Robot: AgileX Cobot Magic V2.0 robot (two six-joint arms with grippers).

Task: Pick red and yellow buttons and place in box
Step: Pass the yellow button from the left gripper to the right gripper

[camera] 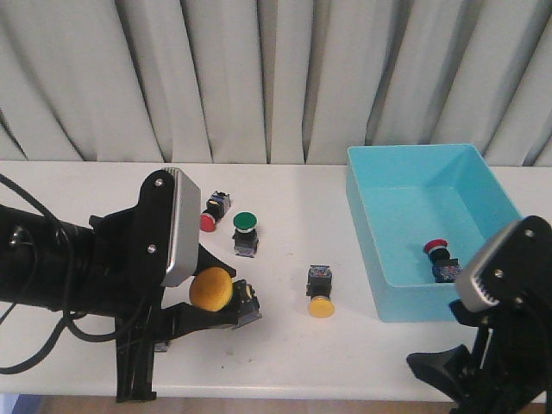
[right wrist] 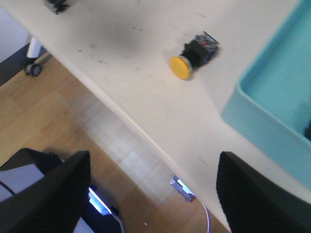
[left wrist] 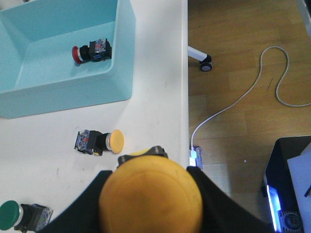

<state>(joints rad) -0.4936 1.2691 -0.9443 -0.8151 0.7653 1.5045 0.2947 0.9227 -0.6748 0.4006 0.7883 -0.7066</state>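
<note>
1 button (camera: 438, 259) in the box (camera: 379, 259), right of 5 others.

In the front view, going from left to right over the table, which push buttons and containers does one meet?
Button mostly hidden behind the left hand → yellow-capped button in the left hand → red-capped button → green-capped button → loose yellow-capped button → turquoise plastic box → red-capped button inside it.

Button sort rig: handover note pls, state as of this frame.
Left gripper: shut on a yellow button, held near the table's front edge.
Right gripper: open, empty, hanging past the table's front edge, over the floor.
Done: one red button lies in the box.
Left: drop the held yellow in; then the yellow button lying mid-table and the red button at the back.
Leave the green button.
</note>
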